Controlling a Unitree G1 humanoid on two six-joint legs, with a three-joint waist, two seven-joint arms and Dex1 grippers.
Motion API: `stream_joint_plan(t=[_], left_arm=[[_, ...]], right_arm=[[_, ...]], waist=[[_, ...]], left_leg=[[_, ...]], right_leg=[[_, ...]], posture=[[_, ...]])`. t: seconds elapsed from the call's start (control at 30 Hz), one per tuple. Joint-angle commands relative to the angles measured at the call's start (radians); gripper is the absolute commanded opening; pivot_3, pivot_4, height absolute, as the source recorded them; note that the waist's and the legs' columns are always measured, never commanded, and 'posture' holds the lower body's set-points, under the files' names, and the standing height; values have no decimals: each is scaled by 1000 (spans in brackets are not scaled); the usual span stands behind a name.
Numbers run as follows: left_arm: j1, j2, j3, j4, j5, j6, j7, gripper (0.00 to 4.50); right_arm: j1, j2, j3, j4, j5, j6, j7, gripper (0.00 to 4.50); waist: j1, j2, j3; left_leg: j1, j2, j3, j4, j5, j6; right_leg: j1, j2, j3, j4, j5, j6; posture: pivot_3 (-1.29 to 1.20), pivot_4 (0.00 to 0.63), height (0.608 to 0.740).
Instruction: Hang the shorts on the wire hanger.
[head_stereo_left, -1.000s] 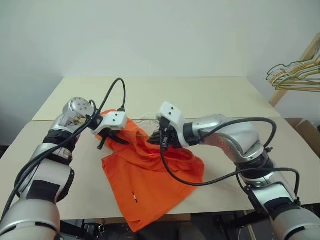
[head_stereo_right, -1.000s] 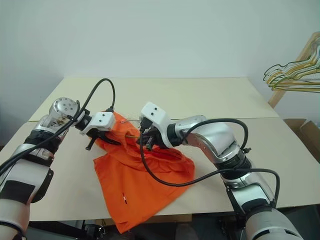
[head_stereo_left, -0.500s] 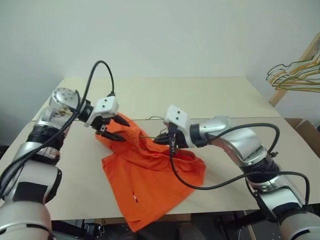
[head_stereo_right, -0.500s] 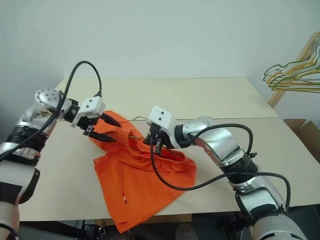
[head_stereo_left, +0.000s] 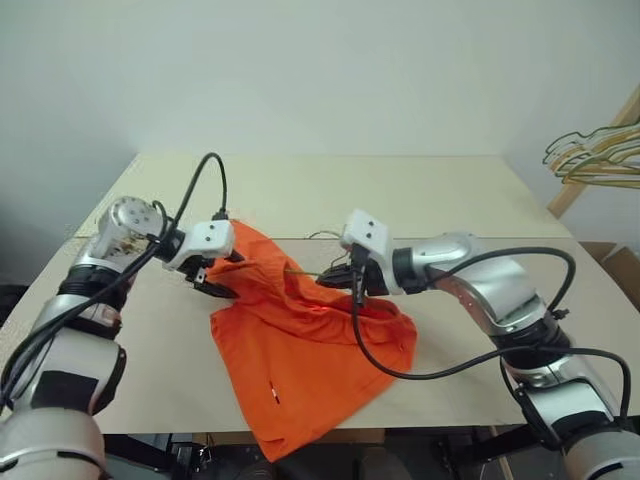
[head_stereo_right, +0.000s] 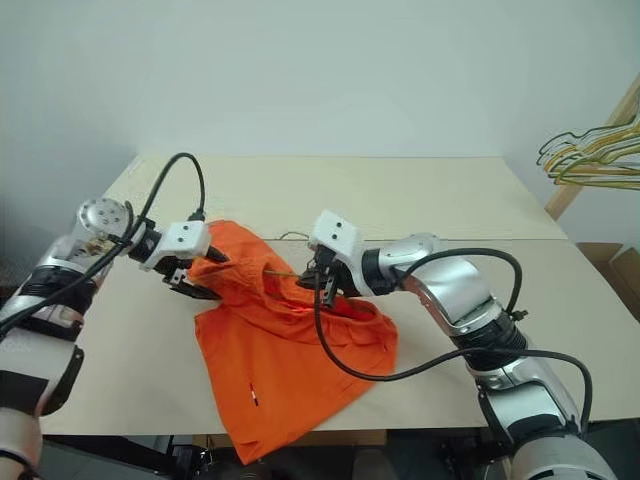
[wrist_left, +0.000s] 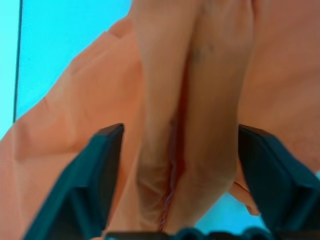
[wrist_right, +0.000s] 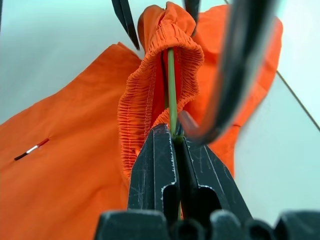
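- Draping over the near edge of the bench (head_stereo_left: 470, 190), the shorts (head_stereo_left: 300, 370) lie left of centre, their lower hem hanging past the lip.
- Wide bare bench lies beyond the shorts and out to the right; a bunch of hangers (head_stereo_left: 595, 160) sits well apart at far right.
- The left gripper (head_stereo_left: 222, 281) reaches in from the left, angled down, fingers spread either side of a raised fold at the shorts' left corner.
- The right gripper (wrist_right: 175, 137) comes in from the right, pointing left and slightly down, pressed together on the wire hanger (wrist_right: 171, 90).
- That wire runs straight into the gathered waistband opening, cloth bunched around it.
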Motion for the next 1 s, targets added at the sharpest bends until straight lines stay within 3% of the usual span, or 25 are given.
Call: stream_joint_plan(t=[0.03,0.27,0.63,1.0], left_arm=[[-49,-5,43,23,21,-41,0,2326],[-83,-15,69,75,53,-79,-13,112],[-113,-8,138,56,24,-38,-94,51],[-28,31,113,-34,-13,-60,-100,51]], right_arm=[[-1,-19,-51,-41,6,-9,9,0],[11,-47,-47,-51,3,-6,20,0],[53,-84,1,-41,-73,-24,7,0],[57,-87,-86,-47,-48,8,3,0]], waist=[[0,0,0],[1,0,0],[2,0,0],[3,0,0]], left_leg=[[0,0,0,0,0,0],[0,0,0,0,0,0],[0,0,0,0,0,0],[0,1,0,0,0,0]], right_leg=[[0,0,0,0,0,0],[0,0,0,-1,0,0],[0,0,0,-1,0,0],[0,0,0,-1,0,0]], posture=[[-134,0,740],[-135,0,740],[-119,0,740],[-120,0,740]])
